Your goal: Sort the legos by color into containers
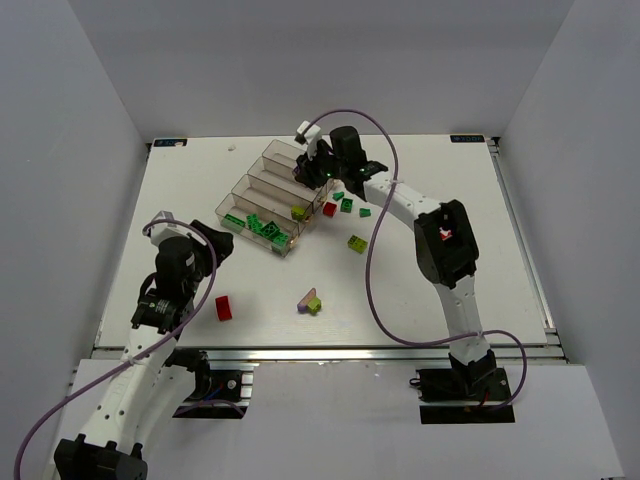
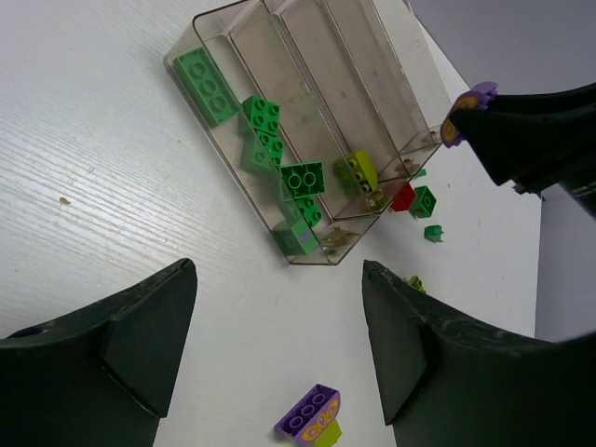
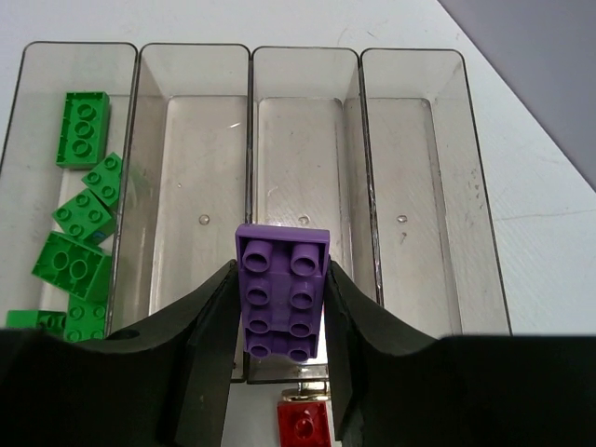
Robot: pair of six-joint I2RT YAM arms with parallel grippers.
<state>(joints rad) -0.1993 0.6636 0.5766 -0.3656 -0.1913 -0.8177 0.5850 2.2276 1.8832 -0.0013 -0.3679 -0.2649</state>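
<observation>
My right gripper [image 1: 318,172] is shut on a purple brick [image 3: 281,293] and holds it above the near end of the containers [image 3: 303,65], mostly over the third bin from the green one. The first bin [image 3: 28,121] holds several dark green legos [image 3: 82,128]. A lime brick [image 2: 361,170] lies in the second bin. My left gripper [image 2: 279,345] is open and empty above the table, short of the tray [image 2: 214,28]. A purple brick joined to a lime one [image 2: 313,416] lies well to its right. In the left wrist view the held purple brick [image 2: 468,104] shows at the right.
Loose on the table: a red brick [image 1: 223,307] by my left arm, a purple and lime pair [image 1: 309,301], a lime brick [image 1: 356,242], a red brick [image 1: 330,209] and three green bricks [image 1: 346,204] [image 1: 365,211] by the tray's end.
</observation>
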